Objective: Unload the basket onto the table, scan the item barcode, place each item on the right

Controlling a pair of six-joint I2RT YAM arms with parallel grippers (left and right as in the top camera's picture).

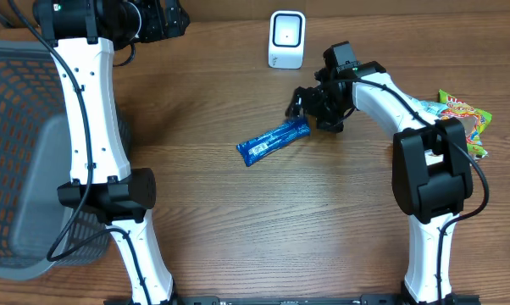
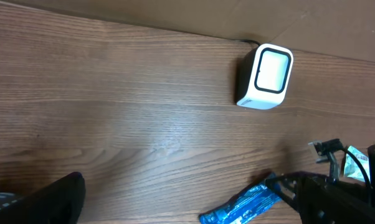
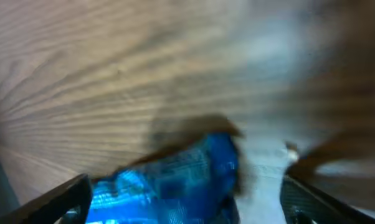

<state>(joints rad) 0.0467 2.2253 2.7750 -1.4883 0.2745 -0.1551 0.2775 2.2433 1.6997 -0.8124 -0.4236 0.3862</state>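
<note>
Blue wrapper (image 1: 274, 141) flat on the counter (image 1: 238, 220), near the white scanner (image 1: 286, 39), right tool (image 1: 310, 113) gaping over its end and gripping nothing, so close squarely across that end, then present barcode face-on to the window

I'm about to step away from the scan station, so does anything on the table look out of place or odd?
Only the blue foil snack bar: it lies flat and slanted on the wooden table, short of the white box-shaped scanner, with the right hand open at its end. Nothing looks spilled or torn.
</note>
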